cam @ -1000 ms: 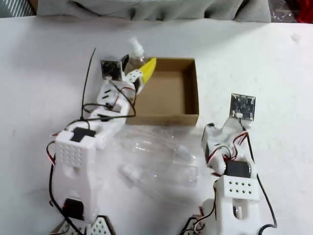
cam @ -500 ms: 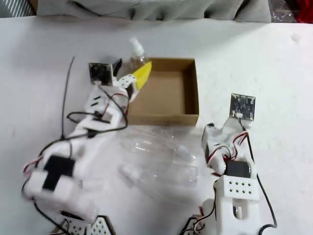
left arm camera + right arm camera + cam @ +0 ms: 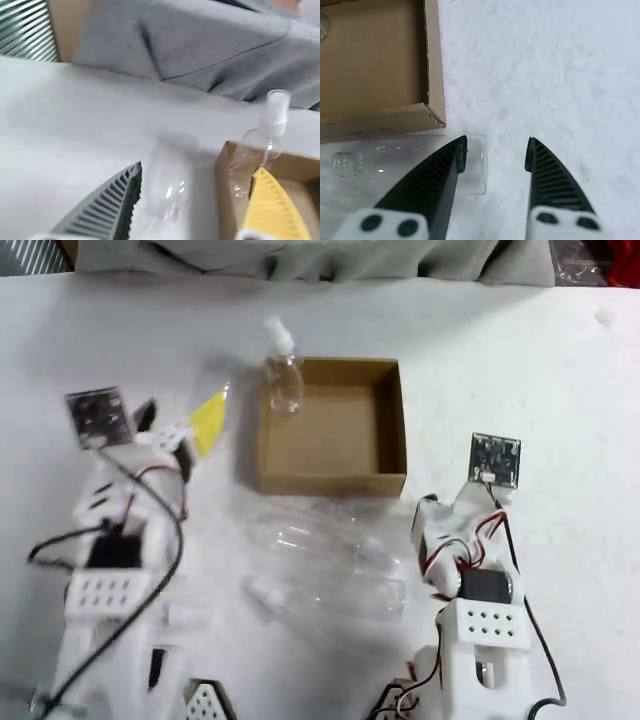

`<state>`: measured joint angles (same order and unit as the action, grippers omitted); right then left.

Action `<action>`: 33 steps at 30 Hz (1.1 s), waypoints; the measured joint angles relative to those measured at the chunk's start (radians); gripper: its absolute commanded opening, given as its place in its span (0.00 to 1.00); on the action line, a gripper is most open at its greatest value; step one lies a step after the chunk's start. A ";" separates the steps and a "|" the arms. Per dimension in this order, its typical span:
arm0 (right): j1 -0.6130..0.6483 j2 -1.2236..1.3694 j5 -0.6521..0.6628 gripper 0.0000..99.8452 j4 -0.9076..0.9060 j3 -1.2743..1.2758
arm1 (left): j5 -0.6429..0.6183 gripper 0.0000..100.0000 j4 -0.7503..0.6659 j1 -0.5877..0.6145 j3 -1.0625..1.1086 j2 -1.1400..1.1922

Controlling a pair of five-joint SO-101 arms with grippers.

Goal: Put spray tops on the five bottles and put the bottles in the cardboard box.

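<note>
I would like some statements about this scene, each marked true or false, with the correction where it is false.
1. A bottle with a spray top stands in a corner of the cardboard box. True.
2. The right pincer is shut on a bottle. False: it is open and holds nothing.
3. Several clear bottles lie on the table outside the box. True.
4. The box holds five bottles. False: it holds one.
</note>
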<state>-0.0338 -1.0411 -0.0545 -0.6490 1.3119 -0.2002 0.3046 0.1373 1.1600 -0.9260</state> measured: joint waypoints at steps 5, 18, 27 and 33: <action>0.000 0.000 0.000 0.16 0.000 0.000 | 0.000 0.32 0.344 0.094 0.005 -0.275; 0.002 0.000 0.000 0.16 0.000 0.018 | 0.002 0.32 0.835 0.281 0.078 -0.677; 0.017 0.000 0.000 0.16 0.000 0.018 | 0.002 0.32 0.683 0.235 0.141 -0.578; 0.017 0.000 0.000 0.16 0.000 0.018 | 0.003 0.32 0.674 0.170 -0.041 -0.265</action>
<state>-0.0169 -1.0411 -0.0545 -0.6490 1.3303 -0.1972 0.9782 0.3076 1.1185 -1.1914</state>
